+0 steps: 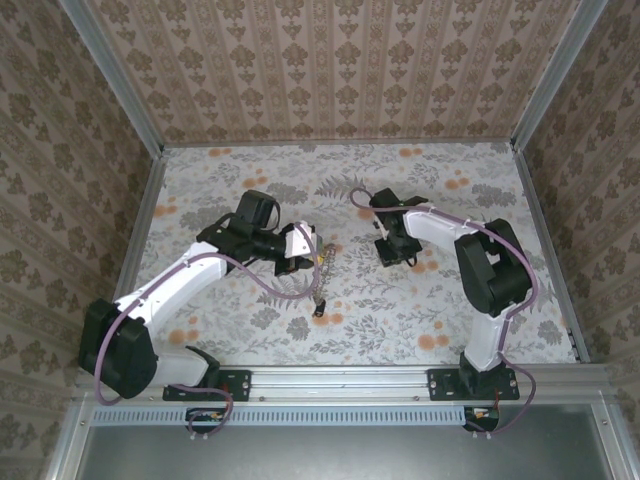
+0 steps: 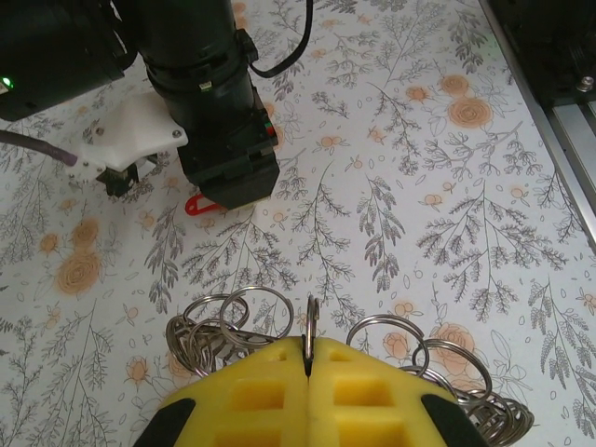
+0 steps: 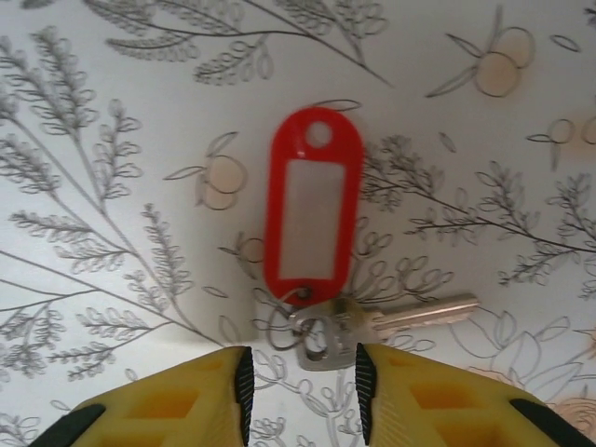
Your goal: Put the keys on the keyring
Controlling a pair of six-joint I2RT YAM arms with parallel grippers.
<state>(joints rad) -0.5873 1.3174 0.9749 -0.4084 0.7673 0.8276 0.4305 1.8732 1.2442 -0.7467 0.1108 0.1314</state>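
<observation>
On the floral table [image 1: 480, 300] between papered walls [image 1: 330, 70], left pincer [image 2: 307, 352] clenches the keyring [image 2: 250, 312], right pincer [image 3: 300, 377] gapes around the keys [image 3: 313, 223].

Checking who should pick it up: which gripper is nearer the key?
Right. The right gripper sits over the key, the key's head at the mouth of its open jaws. The left gripper, shut on the keyring, is off to the side, apart from it.

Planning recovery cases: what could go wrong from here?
1. The key lies flat on the table at the right pincer's open tips; closing could skid off it or snag just its small ring.
2. The left pincer pinches one thin loop of the keyring edge-on; it could twist or slip out.
</observation>
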